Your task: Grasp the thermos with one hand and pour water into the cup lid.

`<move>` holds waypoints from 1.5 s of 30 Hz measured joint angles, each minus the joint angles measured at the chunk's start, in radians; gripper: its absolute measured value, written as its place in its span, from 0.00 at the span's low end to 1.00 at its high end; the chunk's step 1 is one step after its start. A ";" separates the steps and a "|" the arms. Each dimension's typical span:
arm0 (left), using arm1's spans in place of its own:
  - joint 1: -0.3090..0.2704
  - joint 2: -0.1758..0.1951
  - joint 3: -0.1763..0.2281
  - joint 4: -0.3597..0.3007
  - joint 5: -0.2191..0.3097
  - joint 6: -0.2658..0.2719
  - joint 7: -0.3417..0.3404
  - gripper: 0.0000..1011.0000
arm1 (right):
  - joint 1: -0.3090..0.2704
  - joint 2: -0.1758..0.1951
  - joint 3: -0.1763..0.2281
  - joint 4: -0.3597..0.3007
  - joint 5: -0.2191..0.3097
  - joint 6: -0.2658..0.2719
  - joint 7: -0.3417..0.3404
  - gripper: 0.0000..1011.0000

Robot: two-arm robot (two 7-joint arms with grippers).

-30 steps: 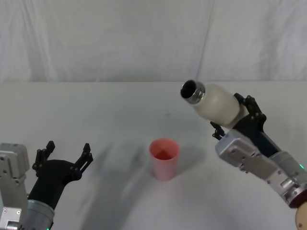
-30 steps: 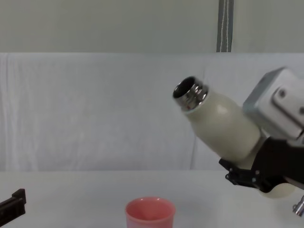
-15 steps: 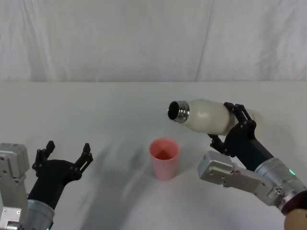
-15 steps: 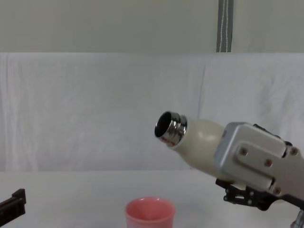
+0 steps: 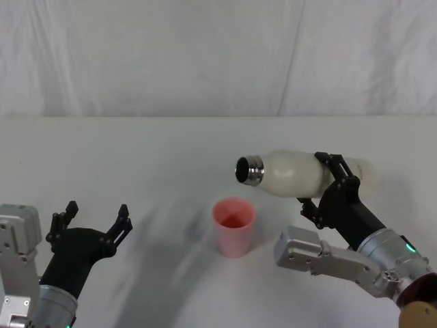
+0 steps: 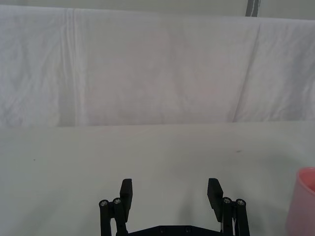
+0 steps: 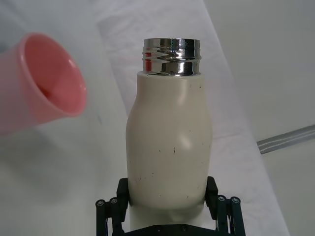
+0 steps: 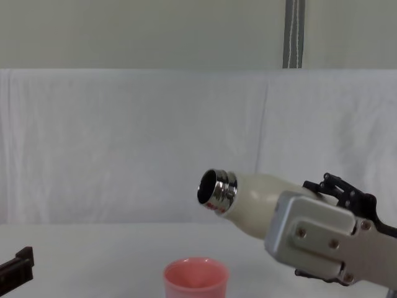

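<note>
The left gripper (image 5: 92, 219) hovers low over the table (image 5: 136, 157) near its front left corner, its black fingers (image 6: 126, 189) spread wide with nothing between them; in the left wrist view the bare white tabletop lies ahead of it and the pink wall of the cup lid (image 6: 306, 206) shows at the picture's edge.

The cup lid (image 5: 234, 226), a small salmon-pink round cup, stands upright and open toward the front of the table, about midway between its left and right edges; the chest view shows its rim (image 8: 196, 273) from the side.

Above the cup lid and just to its right, the thermos (image 5: 287, 173) is held off the table, tipped close to horizontal, its open steel neck (image 5: 248, 170) pointing left.

The right gripper (image 5: 331, 184) is clamped round the thermos's lower body, with black fingers (image 7: 220, 206) on either side.
</note>
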 joint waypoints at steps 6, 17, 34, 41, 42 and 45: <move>0.000 0.000 0.000 0.000 0.000 0.000 0.000 0.99 | 0.005 0.007 -0.011 0.007 -0.029 0.018 0.003 0.94; 0.000 0.000 0.000 0.000 0.000 0.000 0.000 0.99 | 0.014 0.027 -0.030 0.013 -0.083 0.036 0.005 0.94; 0.000 0.000 0.000 0.000 0.000 0.000 0.000 0.99 | 0.031 0.042 -0.059 0.013 -0.133 0.050 0.009 0.94; 0.000 0.000 0.000 0.000 0.000 0.000 0.000 0.99 | 0.035 0.049 -0.065 0.011 -0.145 0.055 0.012 0.94; 0.000 0.000 0.000 0.000 0.000 0.000 0.000 0.99 | 0.036 0.051 -0.065 0.010 -0.147 0.055 0.012 0.94; 0.000 0.000 0.000 0.000 0.000 0.000 0.000 0.99 | 0.036 0.054 -0.065 0.009 -0.151 0.058 0.012 0.94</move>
